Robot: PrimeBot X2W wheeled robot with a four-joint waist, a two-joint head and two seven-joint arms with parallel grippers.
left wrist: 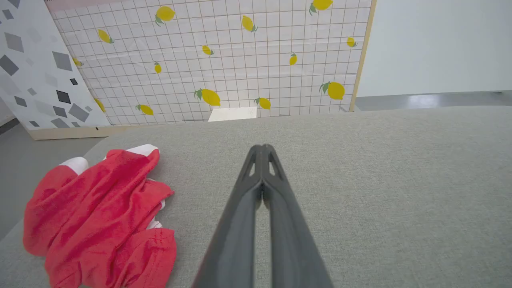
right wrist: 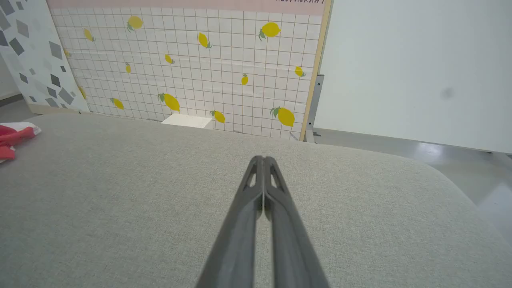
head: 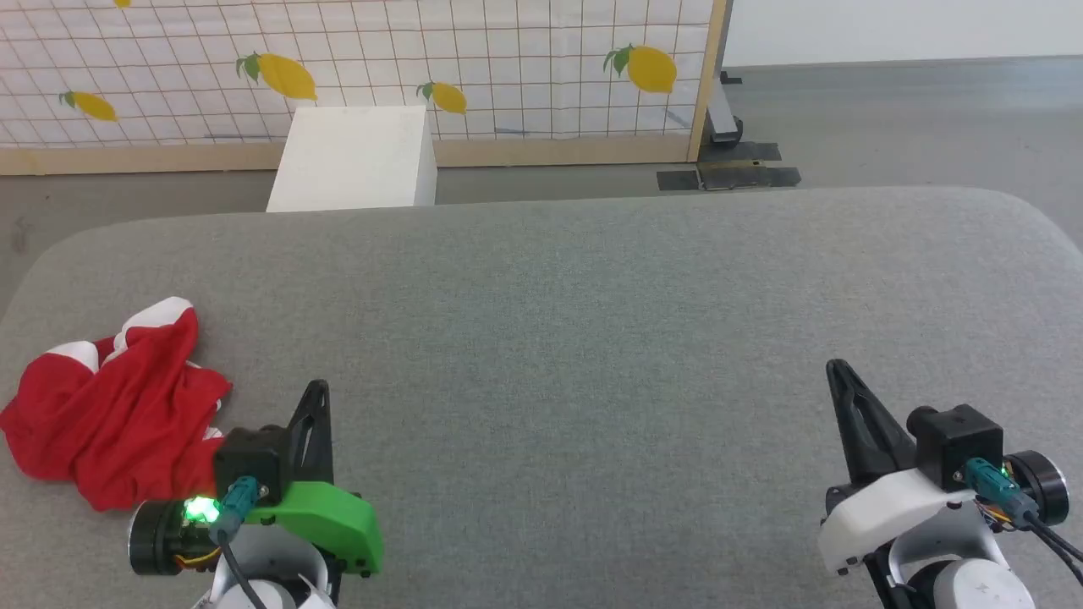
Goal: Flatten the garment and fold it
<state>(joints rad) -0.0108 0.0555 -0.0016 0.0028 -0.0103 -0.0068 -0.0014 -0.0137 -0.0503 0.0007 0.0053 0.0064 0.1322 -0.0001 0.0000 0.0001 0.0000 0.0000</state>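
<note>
The red shorts with white bands lie crumpled in a heap at the left edge of the grey table. In the left wrist view the red shorts lie just left of the fingers. My left gripper hovers right beside the heap, shut with nothing held; its tips meet. My right gripper is far off at the right of the table, also shut and empty, tips together. A corner of the shorts peeks in at the right wrist view's left edge.
A white box stands on the floor beyond the table's far edge. Behind it is a tiled lemon-pattern panel with a wooden frame. Grey floor lies to the far right. The table has rounded corners.
</note>
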